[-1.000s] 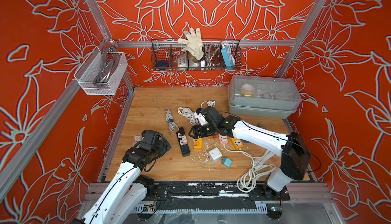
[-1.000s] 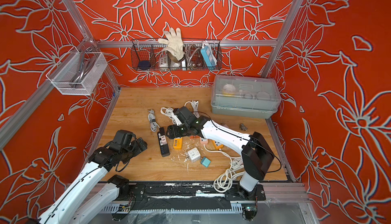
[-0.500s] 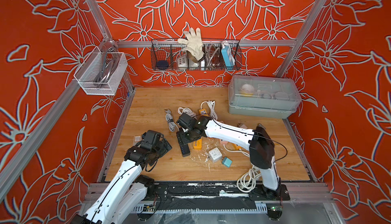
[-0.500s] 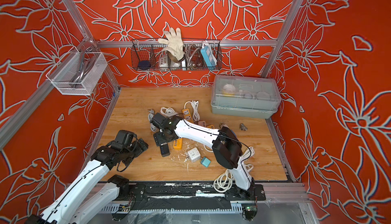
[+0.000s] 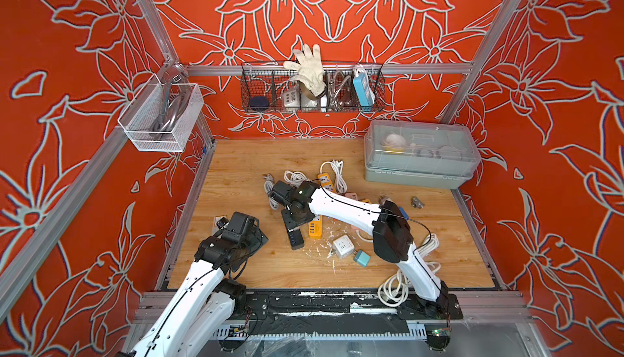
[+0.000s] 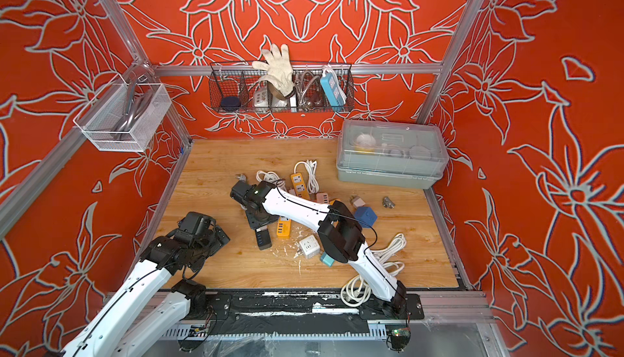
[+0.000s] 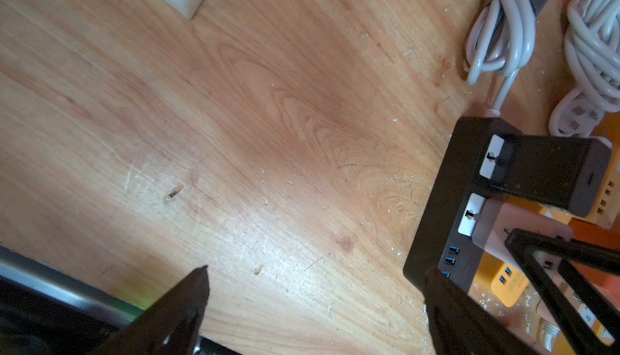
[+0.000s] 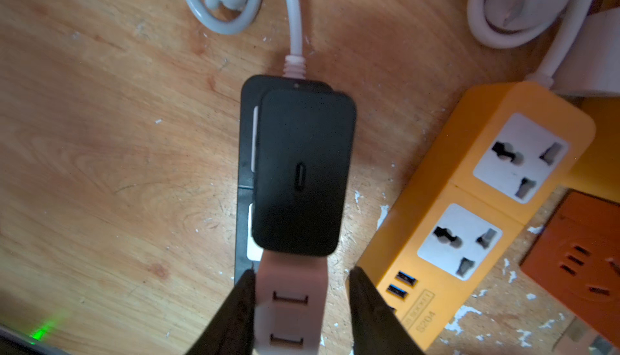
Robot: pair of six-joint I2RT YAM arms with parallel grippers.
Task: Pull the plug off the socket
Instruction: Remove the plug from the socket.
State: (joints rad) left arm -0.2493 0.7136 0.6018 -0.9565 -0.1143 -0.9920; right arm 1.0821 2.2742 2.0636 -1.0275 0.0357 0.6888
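Note:
The socket is a black power strip [image 5: 297, 241] [image 6: 262, 238] lying mid-table, with a white cord at its far end. A black adapter [image 8: 302, 175] and a pink plug [image 8: 291, 303] stand plugged into it side by side. My right gripper [image 8: 303, 271] hangs straight over the strip and straddles the pink plug. One fingertip touches the plug's side, while a narrow strip of wood shows between the plug and the other fingertip. My left gripper [image 7: 317, 269] is open over bare wood, just left of the strip's USB end [image 7: 436, 236], holding nothing.
An orange power strip [image 8: 469, 209] lies close beside the black one, with an orange-red adapter [image 8: 577, 252] past it. Bundled white cables [image 7: 503, 34] lie behind. A white cube socket [image 5: 342, 247], a teal plug [image 5: 362, 257] and a grey lidded box [image 5: 418, 156] are to the right.
My right arm has swung left from the table's middle to above the black strip, and its jaws have narrowed round the pink plug. The left arm has hardly moved.

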